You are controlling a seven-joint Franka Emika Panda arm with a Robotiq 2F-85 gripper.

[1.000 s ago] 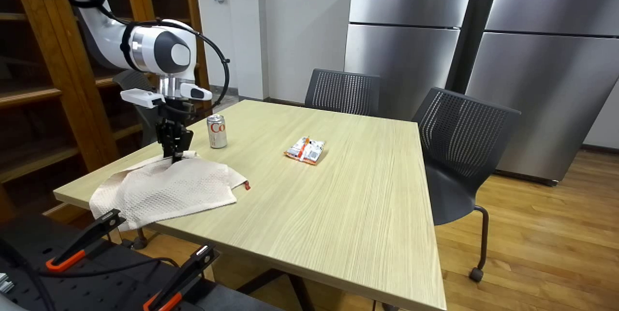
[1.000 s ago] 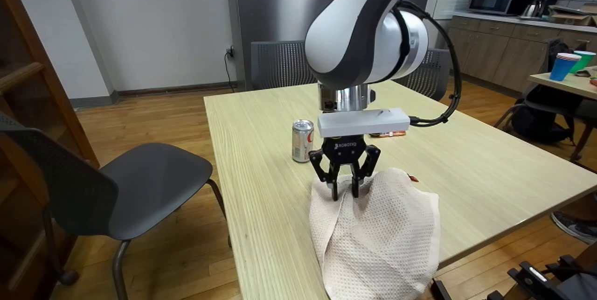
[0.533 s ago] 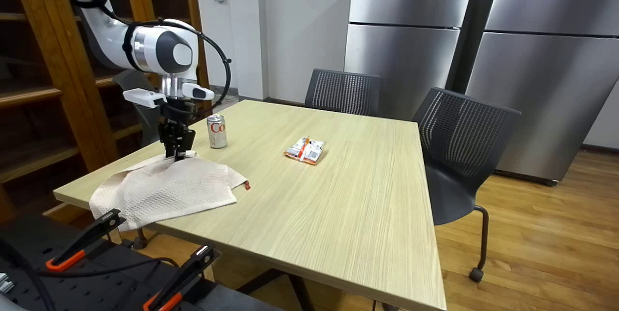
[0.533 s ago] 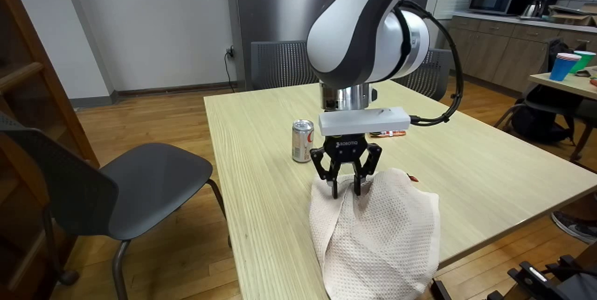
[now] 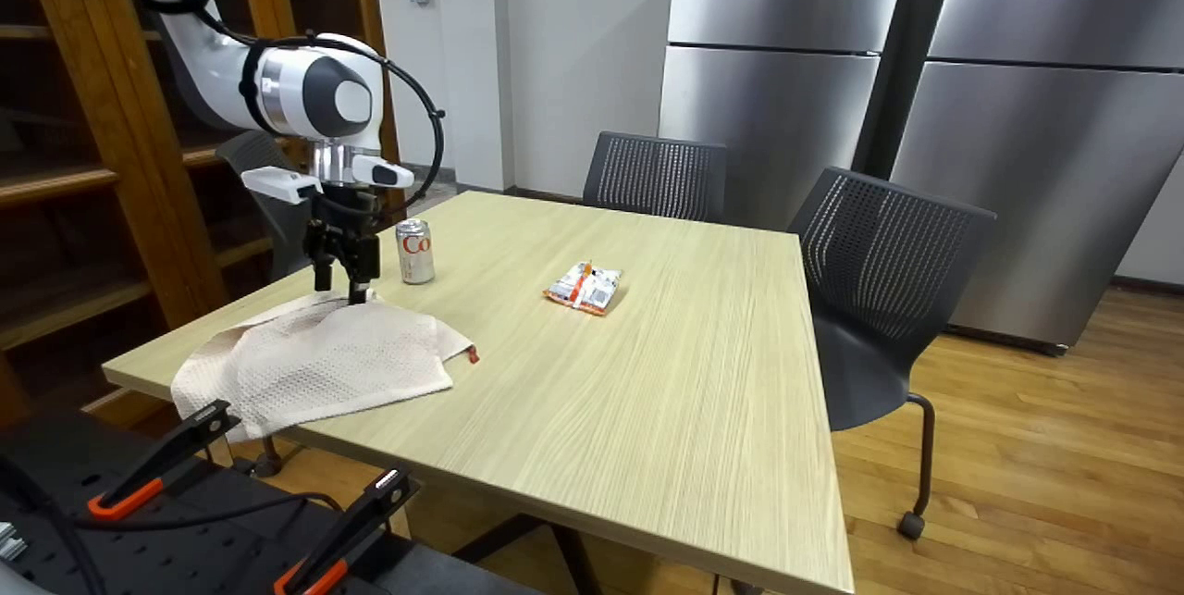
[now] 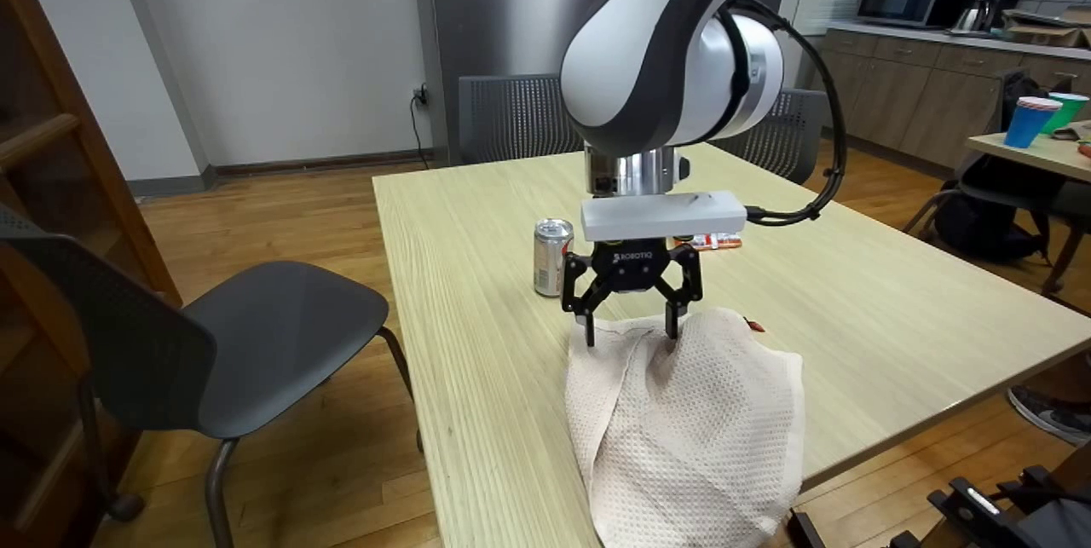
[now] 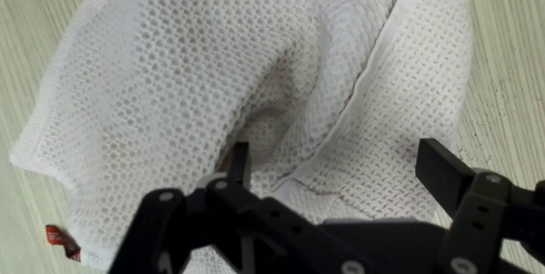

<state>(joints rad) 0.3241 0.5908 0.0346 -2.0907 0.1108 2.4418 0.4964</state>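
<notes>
In an exterior view, the tool (image 5: 340,288) stood spread wide, gripping nothing, over the cloth (image 5: 347,359), whose seven-o'clock end overhung the tabletop (image 5: 666,391), so a fold snagged in any sideways move risked dragging it off.

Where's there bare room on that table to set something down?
The biggest bare patch of table lies between the pale towel, the packet and the near corner in an exterior view. Another runs between the can and packet, towards the far chair. It's crowded around the towel: the open jaws are at it, the can close by.
</notes>
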